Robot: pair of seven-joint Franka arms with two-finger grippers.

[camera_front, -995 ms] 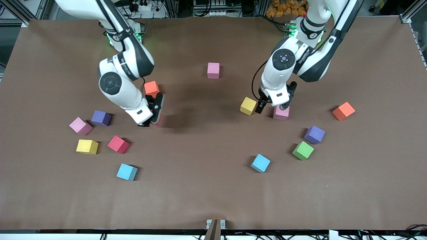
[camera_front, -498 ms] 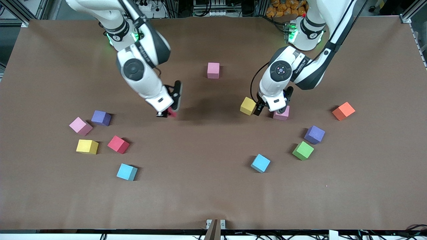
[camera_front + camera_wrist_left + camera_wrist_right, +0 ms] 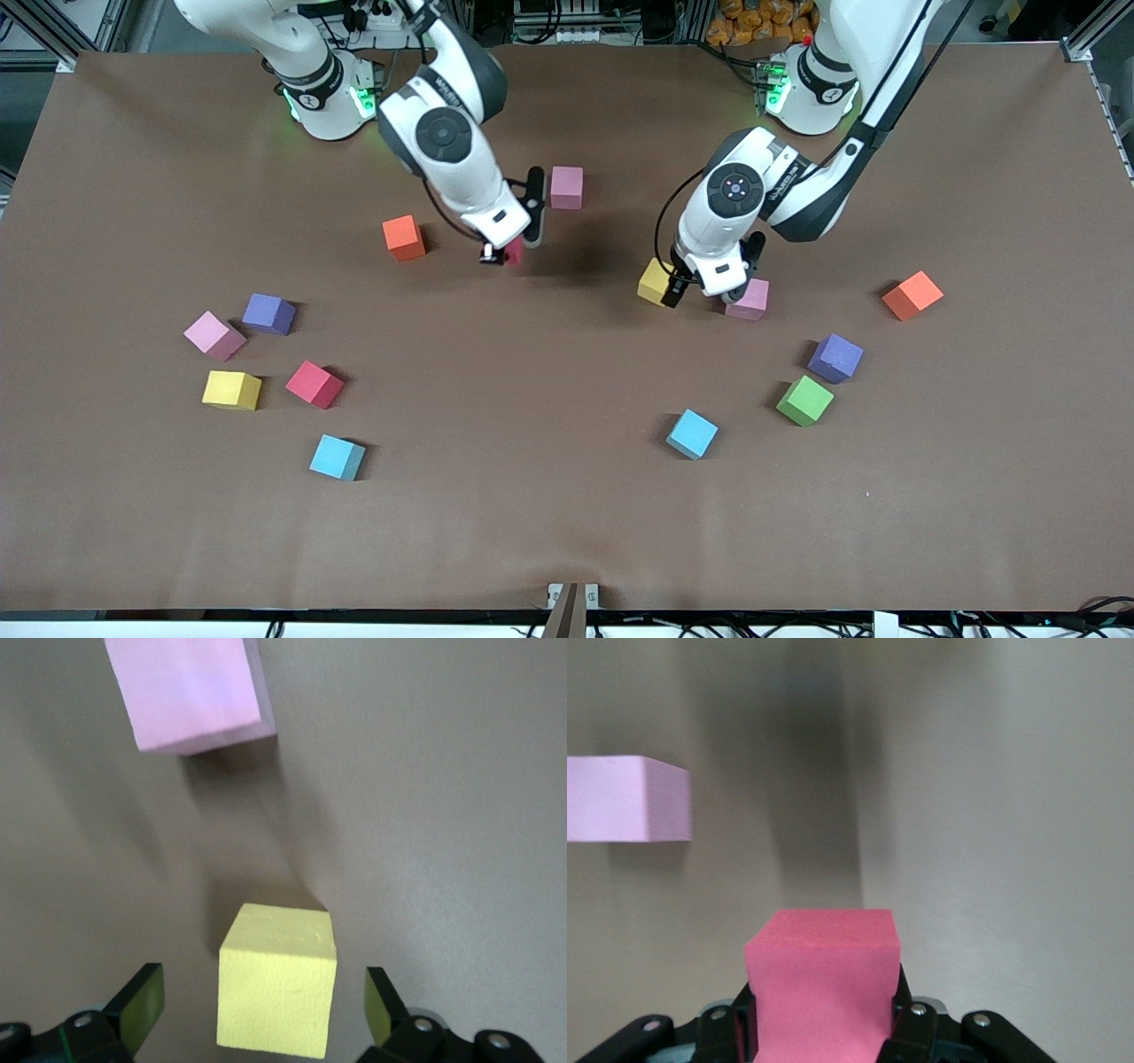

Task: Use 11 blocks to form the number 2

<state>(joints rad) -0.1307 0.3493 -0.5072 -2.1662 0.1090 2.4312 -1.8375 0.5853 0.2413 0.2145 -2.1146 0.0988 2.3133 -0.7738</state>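
Observation:
My right gripper (image 3: 512,254) is shut on a red block (image 3: 824,983) and holds it above the table beside a pink block (image 3: 566,187), which also shows in the right wrist view (image 3: 625,797). My left gripper (image 3: 695,291) hangs open over a yellow block (image 3: 276,979), its fingers (image 3: 142,1003) on either side of the block and apart from it. A second pink block (image 3: 751,299) lies right next to that yellow block (image 3: 651,282). The rest of the blocks lie scattered on the table.
Toward the right arm's end lie purple (image 3: 268,314), pink (image 3: 213,335), yellow (image 3: 231,390), red (image 3: 314,384) and light blue (image 3: 337,457) blocks and an orange cube (image 3: 403,237). Toward the left arm's end lie purple (image 3: 834,358), green (image 3: 804,400), light blue (image 3: 692,433) blocks and another orange cube (image 3: 912,295).
My right gripper has carried the red block from beside the orange cube toward the pink block at the table's middle. My left gripper has shifted slightly down and toward the yellow block.

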